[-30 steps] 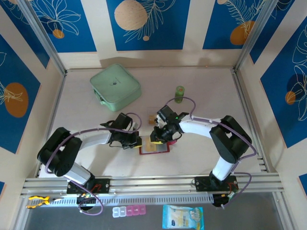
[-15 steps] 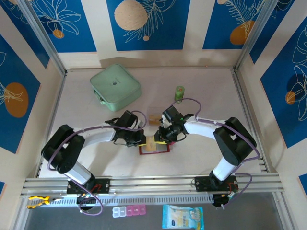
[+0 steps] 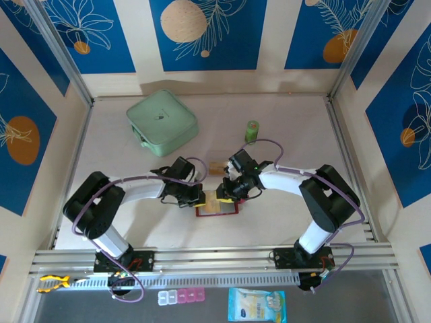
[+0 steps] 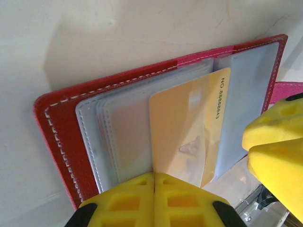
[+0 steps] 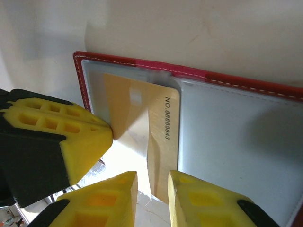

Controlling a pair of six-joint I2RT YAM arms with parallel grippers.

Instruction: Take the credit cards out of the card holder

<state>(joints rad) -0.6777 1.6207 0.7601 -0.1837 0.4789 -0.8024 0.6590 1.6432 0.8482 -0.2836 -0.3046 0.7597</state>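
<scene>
Since a second ago the left arm has swung in from 9 o'clock, and the left gripper (image 3: pixel 195 196) now sits at the card holder's (image 3: pixel 217 208) left edge; the right gripper (image 3: pixel 226 194) has shifted slightly sideways over its 12 o'clock side; the holder lies open and flat on the table (image 3: pixel 296 128), at 6 o'clock of its middle; in the left wrist view the left gripper (image 4: pixel 154 180) is clenched, fingers pressed together on the clear sleeves (image 4: pixel 118 132) at the card's edge, gripping nothing; a yellow-orange credit card (image 5: pixel 137 111) juts partway out of a sleeve, part of its face under clear plastic; the right gripper (image 5: pixel 153 182) straddles that card's free edge with jaws slightly apart, and whether they pinch it I cannot tell; both claws crowd the same card; a tan card (image 3: pixel 215 167) lies at 12 o'clock of the holder, a mint-green case (image 3: pixel 161 122) at 10 o'clock, a small green cylinder (image 3: pixel 252 131) at 1 o'clock.
</scene>
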